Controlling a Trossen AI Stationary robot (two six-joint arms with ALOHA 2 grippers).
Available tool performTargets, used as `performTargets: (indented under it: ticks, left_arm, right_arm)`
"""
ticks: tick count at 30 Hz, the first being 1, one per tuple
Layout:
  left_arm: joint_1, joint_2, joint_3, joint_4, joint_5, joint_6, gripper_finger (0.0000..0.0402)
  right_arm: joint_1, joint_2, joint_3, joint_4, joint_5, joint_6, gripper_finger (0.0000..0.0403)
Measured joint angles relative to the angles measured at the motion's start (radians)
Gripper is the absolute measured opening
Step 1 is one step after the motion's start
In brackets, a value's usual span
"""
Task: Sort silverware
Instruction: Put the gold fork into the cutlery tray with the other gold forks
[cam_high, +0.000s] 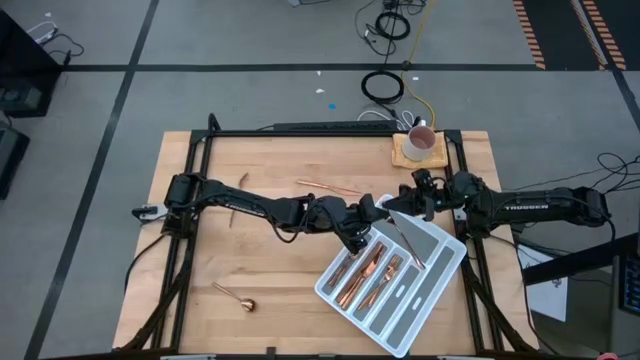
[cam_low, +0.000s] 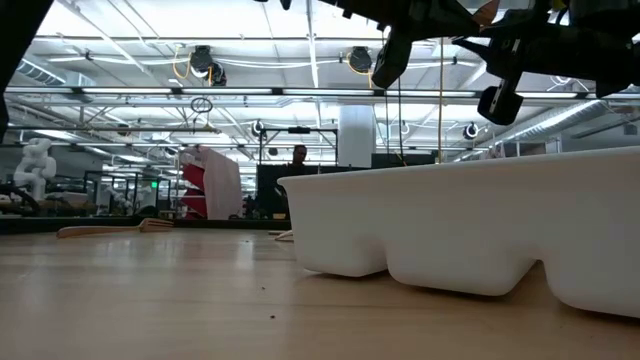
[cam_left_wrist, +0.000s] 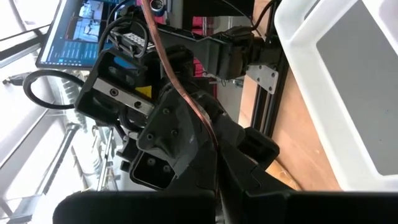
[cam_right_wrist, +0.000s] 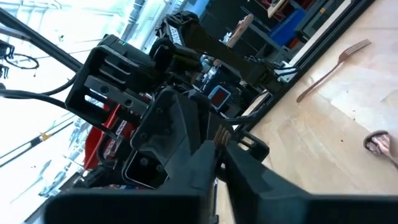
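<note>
Above the tray's upper corner, the two pincers meet nose to nose, and a thin copper piece slants between them over the wide end compartment. The left pincer reaches in from the left side of the desk; its wrist view shows a copper shaft rising from between its closed fingers, so it is gripping the piece. The right pincer hovers just beside it; its wrist view shows fork tines at its closed fingertips, so it seems clamped on the same piece, though whether both truly hold it is hard to tell.

This looks like a handover or a two-handed placement. To do it well, one pincer should loosen only once the other's grip is sure, and the piece should be turned to lie along a slot before it is lowered, low enough not to bounce. Several copper pieces already lie in the narrow slots at the tray's left; matching kind to slot matters.

Unsorted items remain on the desk: a spoon near the front left and a long piece near the back, which the right wrist view suggests is a fork. The task is roughly half done.
</note>
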Motion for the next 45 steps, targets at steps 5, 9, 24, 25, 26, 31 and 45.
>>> performTargets:
  ticks: [5,9,24,25,26,31,45]
  left_arm:
    - [0.000,0.000,0.000,-0.002,0.000,0.001,0.0001]
    - [0.001,0.000,0.000,-0.001,-0.002,0.001,0.0001]
    - [0.013,-0.003,0.002,0.001,0.009,-0.097,0.0011]
    - [0.015,-0.003,0.002,0.000,0.009,-0.115,0.0012]
    - [0.017,-0.003,0.002,0.000,0.009,-0.127,0.0012]
    - [0.019,-0.003,0.002,-0.004,0.011,-0.134,0.0013]
    - [0.033,-0.003,0.002,-0.024,0.015,-0.165,0.0014]
  right_arm:
    - [0.000,0.000,0.000,0.002,0.007,-0.020,0.0003]
    - [0.000,0.000,0.000,0.013,0.053,-0.016,0.0001]
    - [0.022,0.000,-0.002,0.048,0.118,-0.023,0.0000]
    - [0.022,0.000,-0.002,0.047,0.124,-0.023,0.0000]
    - [0.022,0.000,-0.002,0.044,0.135,-0.021,0.0000]
    - [0.021,0.000,-0.002,0.033,0.165,-0.024,0.0000]
    - [0.019,0.000,-0.002,0.036,0.189,-0.023,0.0000]
